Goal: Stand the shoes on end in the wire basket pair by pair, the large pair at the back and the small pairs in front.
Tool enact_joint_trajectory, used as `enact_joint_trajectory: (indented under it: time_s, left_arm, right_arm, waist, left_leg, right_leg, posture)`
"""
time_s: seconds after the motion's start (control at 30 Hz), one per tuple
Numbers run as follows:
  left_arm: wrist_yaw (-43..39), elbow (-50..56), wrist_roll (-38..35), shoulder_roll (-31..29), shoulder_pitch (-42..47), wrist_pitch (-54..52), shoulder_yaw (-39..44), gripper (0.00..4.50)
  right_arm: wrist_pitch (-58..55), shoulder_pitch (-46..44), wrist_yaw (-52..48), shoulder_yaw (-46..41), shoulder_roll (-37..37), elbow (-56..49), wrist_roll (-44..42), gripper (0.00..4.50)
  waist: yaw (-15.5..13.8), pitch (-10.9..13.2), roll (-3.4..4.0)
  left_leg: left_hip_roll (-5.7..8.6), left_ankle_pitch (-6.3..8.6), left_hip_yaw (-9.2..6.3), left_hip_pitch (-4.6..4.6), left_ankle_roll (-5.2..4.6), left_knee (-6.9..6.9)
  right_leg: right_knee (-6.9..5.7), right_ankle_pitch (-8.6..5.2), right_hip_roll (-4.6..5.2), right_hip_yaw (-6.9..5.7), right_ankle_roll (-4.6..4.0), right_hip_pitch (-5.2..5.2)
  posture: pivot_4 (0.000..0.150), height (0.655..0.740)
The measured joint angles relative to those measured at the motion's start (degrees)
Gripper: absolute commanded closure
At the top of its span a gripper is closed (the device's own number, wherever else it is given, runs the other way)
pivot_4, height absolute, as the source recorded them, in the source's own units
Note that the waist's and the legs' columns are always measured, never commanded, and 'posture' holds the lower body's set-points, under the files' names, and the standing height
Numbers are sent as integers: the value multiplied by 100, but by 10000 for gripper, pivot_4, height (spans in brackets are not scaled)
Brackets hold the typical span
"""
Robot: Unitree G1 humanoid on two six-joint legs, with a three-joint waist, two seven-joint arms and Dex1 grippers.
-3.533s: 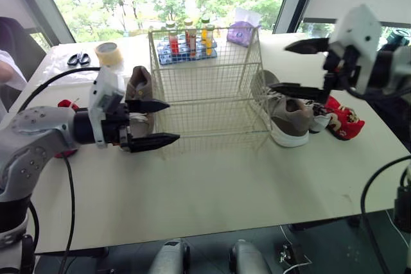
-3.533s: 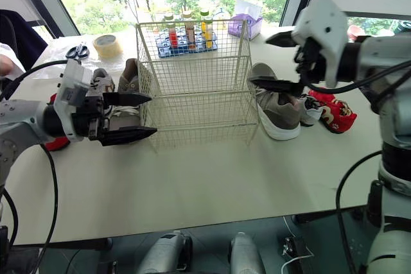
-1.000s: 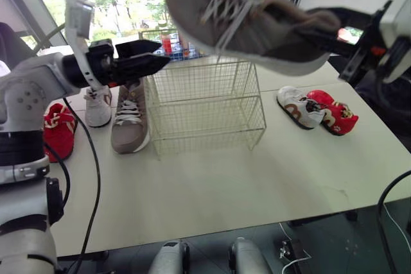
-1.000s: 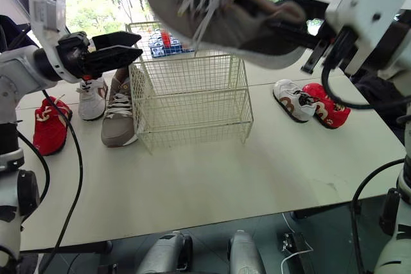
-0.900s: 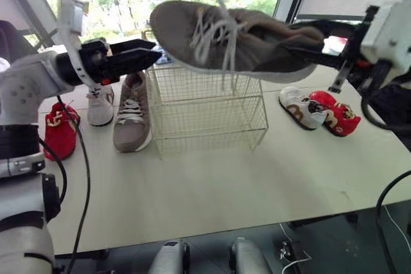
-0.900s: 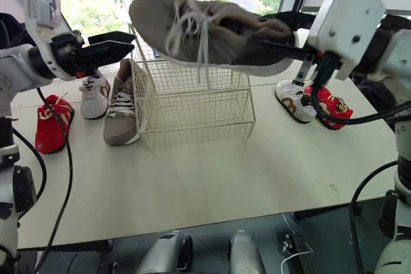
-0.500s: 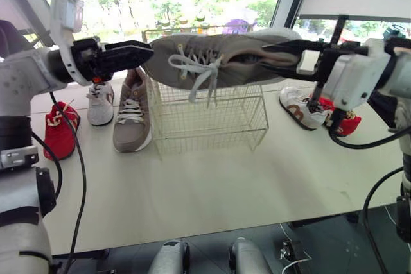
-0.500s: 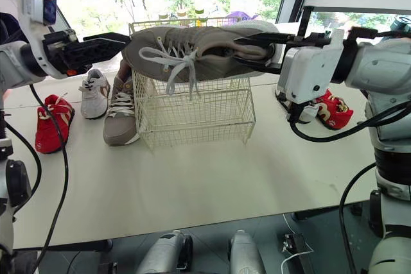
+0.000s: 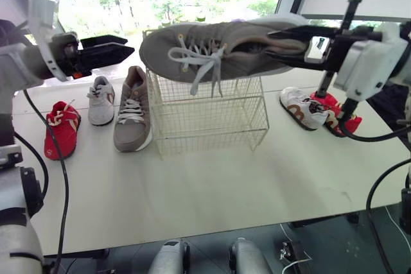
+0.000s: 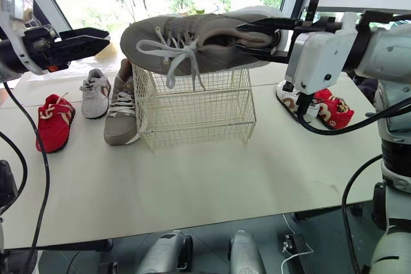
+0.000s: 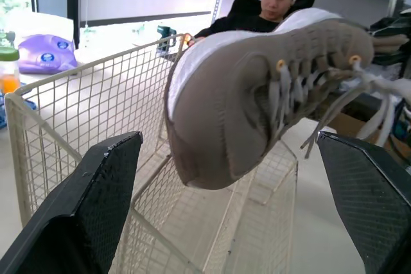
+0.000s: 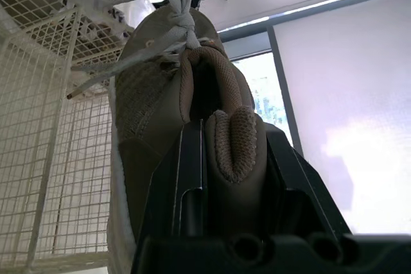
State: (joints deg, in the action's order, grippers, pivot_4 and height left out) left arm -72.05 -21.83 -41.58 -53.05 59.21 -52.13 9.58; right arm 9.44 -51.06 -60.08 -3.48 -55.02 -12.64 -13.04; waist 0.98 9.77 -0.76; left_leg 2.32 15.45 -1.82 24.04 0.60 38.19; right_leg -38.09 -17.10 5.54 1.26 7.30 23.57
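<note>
1. The right pincer [image 10: 257, 38] is clamped on the padded heel collar of a large grey-brown lace-up sneaker [image 9: 212, 49]. Both fingers are against the outside of the heel, one on each side. The shoe juts out sideways from it, toe away and sole up-tilted, in the air above the basket.
2. My read is that the shoe is light, with a soft upper and a stiffer sole. Held by the collar alone, the long toe end can sag or swing. The loose laces [image 9: 196, 75] dangling below could snag on the wire.
3. The left pincer [image 9: 109, 51] is spread wide and empty, just short of the toe. The toe cap or the sole edge would be the firm place to steady it, not the mesh.
4. Below the right pincer stands the cream wire basket [image 9: 209, 117] on the pale bench [image 9: 212, 184], with nothing in it.
5. Below the left pincer lie the matching grey-brown sneaker [image 9: 133, 117], just beside the basket, then a small white-and-grey sneaker [image 9: 101, 99] and a small red shoe [image 9: 62, 128].
6. Under the right pincer's arm rest a small white-and-brown sneaker [image 9: 303, 107] and a second small red shoe [image 9: 334, 120], touching.
</note>
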Motion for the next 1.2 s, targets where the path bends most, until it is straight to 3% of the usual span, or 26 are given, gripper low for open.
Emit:
enact_joint_trajectory:
  time_s: [0.4,0.5,0.7,0.8,0.83,0.87,1.03,1.2]
  left_arm:
    - [-390,-412,262,380,232,29,-230,0]
    - [-547,-305,261,377,214,-101,-324,8713]
    - [-657,66,213,304,-46,-376,-340,37424]
    - [-561,139,201,324,-82,-518,-299,39130]
    - [-462,193,184,357,-93,-581,-230,39130]
    - [-376,221,161,387,-105,-633,-181,39132]
    - [406,290,-233,824,-244,-1155,398,39132]
    - [1555,783,-1068,1514,-541,-1830,1448,39132]
  right_arm:
    - [-45,-195,-115,278,257,-448,-201,36201]
    - [21,-205,-147,287,292,-436,-192,37006]
    - [182,-253,-241,302,335,-368,-179,37006]
    - [4,-260,-241,311,341,-340,-207,37006]
    - [-244,-273,-216,303,339,-314,-290,29771]
    - [-480,-292,-168,278,335,-310,-398,26373]
    - [-3295,-297,90,-417,-292,-163,-1881,314]
    - [-6205,466,1167,-2202,-378,279,-3912,314]
  waist:
    - [10,1,-2]
    - [14,1,-2]
    - [16,1,-2]
    - [1,1,-2]
    - [-4,1,-2]
    - [-7,1,-2]
    - [-36,1,-2]
    - [-33,-3,-11]
  left_leg:
    - [0,0,0,2,0,2]
    - [0,0,-1,2,0,1]
    - [0,0,-1,2,0,1]
    - [0,0,-1,2,0,3]
    - [0,0,-1,2,0,3]
    - [0,0,-2,2,0,3]
    - [1,1,-7,9,-2,6]
    - [-2,2,-13,11,-4,0]
  right_leg:
    - [-2,0,0,-1,0,0]
    - [-3,0,0,-2,0,1]
    - [-3,0,0,-1,0,2]
    - [-3,0,0,-1,0,0]
    - [-3,0,1,-1,0,0]
    - [-3,0,2,-1,0,0]
    - [-3,0,5,-3,0,-2]
    - [-3,0,8,-6,-1,-5]
  posture:
    - [1500,7400]
    - [1500,7400]
    - [1500,7400]
    - [1500,7400]
    - [1500,7400]
    - [1500,7400]
    - [1500,7400]
    - [1500,7400]
